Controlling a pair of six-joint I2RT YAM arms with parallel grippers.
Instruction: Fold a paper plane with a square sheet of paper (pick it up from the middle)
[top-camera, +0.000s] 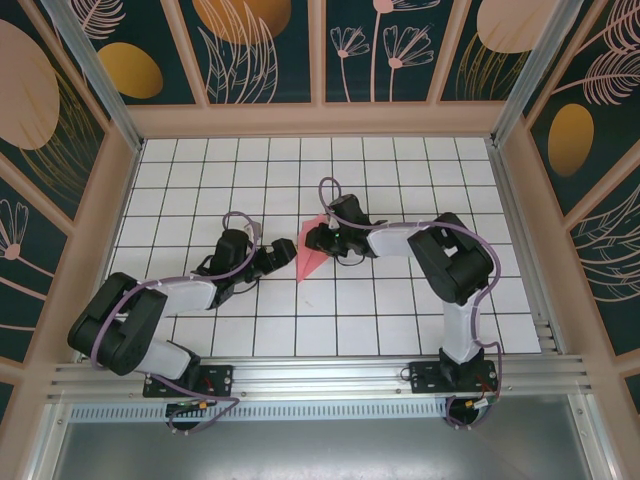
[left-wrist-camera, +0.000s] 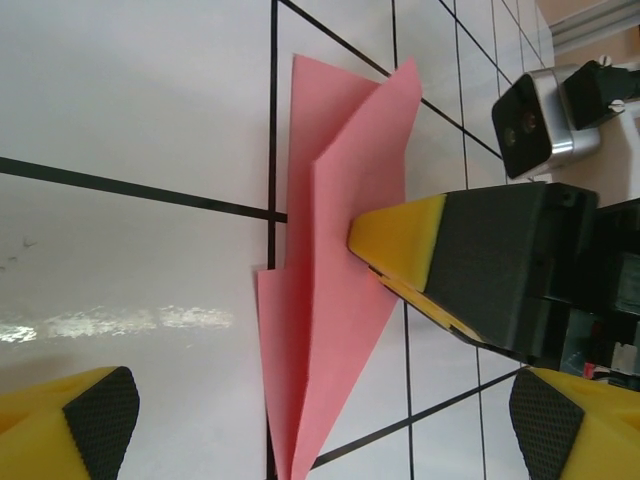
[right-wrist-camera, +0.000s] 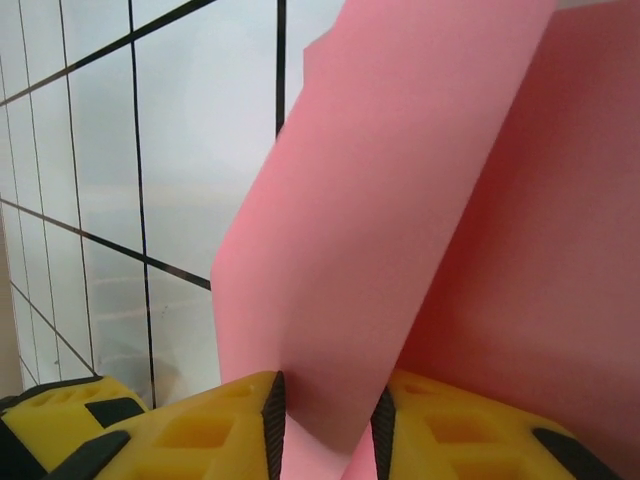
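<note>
The paper plane (top-camera: 310, 258) lay near the middle of the table (top-camera: 200, 200), nose toward the arms, with its raised centre fold pinched in the narrow gap of the right hand (right-wrist-camera: 328, 420). The left hand (top-camera: 282, 255) hovered just beside it, spread wide and holding nothing. The pinch seemed to catch only thin layers, so a lift risked the paper slipping free or the wings splaying open.

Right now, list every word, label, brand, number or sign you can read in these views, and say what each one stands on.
There is no readable text.
The paper plane is plain pink, with no print.
The table has white tiles with black grid lines only.
The wall panels carry plant drawings and no lettering.
The right tool is yellow and black, with no marking visible.
</note>
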